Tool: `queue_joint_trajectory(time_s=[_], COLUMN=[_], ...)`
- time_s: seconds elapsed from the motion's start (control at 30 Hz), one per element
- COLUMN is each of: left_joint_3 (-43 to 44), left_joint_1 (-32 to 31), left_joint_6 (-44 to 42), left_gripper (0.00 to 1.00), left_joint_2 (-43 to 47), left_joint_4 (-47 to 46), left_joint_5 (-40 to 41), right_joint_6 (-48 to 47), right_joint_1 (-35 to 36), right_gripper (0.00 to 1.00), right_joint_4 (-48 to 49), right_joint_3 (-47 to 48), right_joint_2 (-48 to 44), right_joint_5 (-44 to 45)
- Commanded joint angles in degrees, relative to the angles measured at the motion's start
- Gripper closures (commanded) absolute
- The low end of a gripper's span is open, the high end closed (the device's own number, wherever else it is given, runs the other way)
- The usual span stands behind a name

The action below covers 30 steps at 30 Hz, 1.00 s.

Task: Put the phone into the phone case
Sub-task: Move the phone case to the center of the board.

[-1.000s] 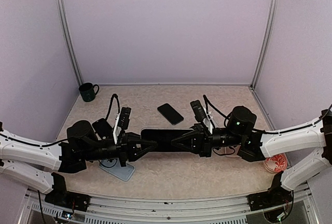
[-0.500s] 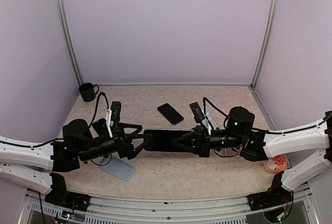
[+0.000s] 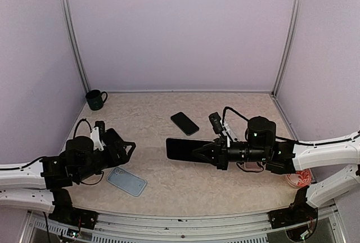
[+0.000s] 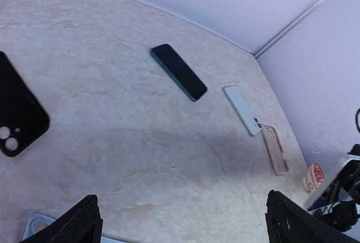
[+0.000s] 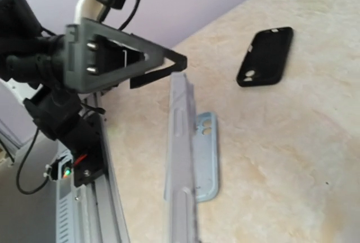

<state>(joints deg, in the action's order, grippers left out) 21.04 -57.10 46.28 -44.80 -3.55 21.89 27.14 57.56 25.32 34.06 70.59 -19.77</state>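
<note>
My right gripper (image 3: 198, 153) is shut on one end of the phone (image 3: 181, 148), which it holds level above the middle of the table with the dark screen up. The right wrist view shows that phone (image 5: 181, 142) edge-on, with a light blue rim. The light blue phone case (image 3: 127, 181) lies flat near the front left, and it also shows just past the phone (image 5: 206, 158). My left gripper (image 3: 126, 152) stands open and empty left of the phone and apart from it. Its wrist view shows only bare table between the dark fingertips (image 4: 85, 223).
A second dark phone (image 3: 184, 123) lies further back at the centre. A black case (image 4: 17, 120) lies at the left, a pale case (image 4: 242, 109) and a pink case (image 4: 275, 148) to the right. A green mug (image 3: 95, 99) stands back left, a red-and-white dish (image 3: 298, 176) front right.
My left gripper let go of the phone's left end, opened wide and drew back to the left and down. The right gripper kept the phone and shifted slightly right.
</note>
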Motion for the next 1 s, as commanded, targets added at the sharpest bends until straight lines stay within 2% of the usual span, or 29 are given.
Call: queue_joint_trajectory(time_s=[0.0,0.27,0.5,0.97], left_joint_3=[-3.2,-4.9,-4.6,-7.4], left_joint_1=[4.1,9.2,9.4,9.4], left_joint_6=[7.1,10.0,11.6,13.4], left_gripper=[0.01,0.01,0.01,0.01], left_joint_2=[2.1,0.1,-4.2,-4.8], left_joint_4=[9.0,11.7,14.2,14.5], left_joint_5=[3.6,0.2,-0.7,-1.8], right_joint_6=[-1.0,-1.0,-0.8,-2.1], right_joint_1=[0.0,0.0,0.0,3.0], right_gripper=[1.00,1.00,1.00,1.00], right_joint_4=[0.8,0.6,-0.3,-4.6], right_joint_3=[1.3,1.0,1.6,5.8], right_joint_2=[-0.3,0.3,1.3,7.2], right_joint_5=[1.5,1.0,-0.1,-1.9])
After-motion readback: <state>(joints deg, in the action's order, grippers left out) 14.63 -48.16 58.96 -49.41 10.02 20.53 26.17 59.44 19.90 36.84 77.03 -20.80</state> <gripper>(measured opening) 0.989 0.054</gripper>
